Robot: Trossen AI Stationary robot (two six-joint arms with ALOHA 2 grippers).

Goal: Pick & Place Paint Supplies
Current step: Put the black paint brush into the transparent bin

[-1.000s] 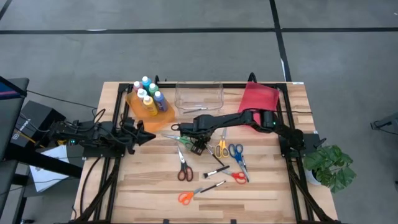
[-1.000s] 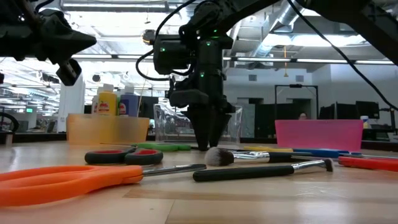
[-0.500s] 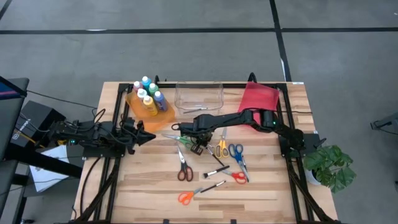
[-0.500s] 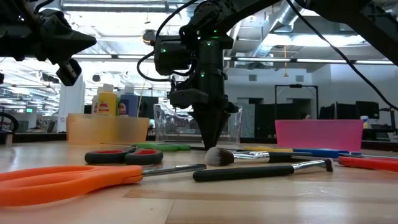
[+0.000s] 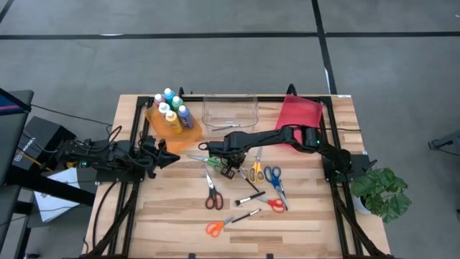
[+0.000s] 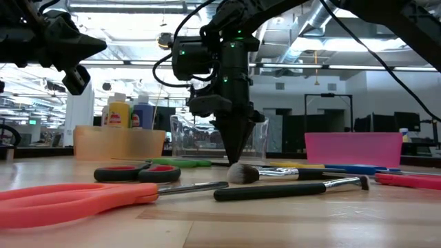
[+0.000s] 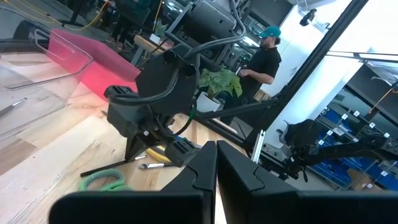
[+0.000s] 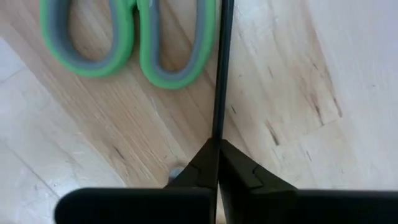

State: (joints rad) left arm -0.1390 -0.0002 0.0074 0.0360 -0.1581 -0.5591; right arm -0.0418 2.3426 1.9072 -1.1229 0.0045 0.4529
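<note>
Right claw (image 6: 235, 158) clenched on thin paintbrush (image 8: 221, 68), green scissors (image 8: 134, 40) beside; left claw (image 5: 167, 157) clenched

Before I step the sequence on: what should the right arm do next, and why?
Probably lift straight up. The right gripper has shut on the thin dark paintbrush lying beside the green-handled scissors on the wooden table, so raising it clears the clutter.

No readable text or labels anywhere.
</note>
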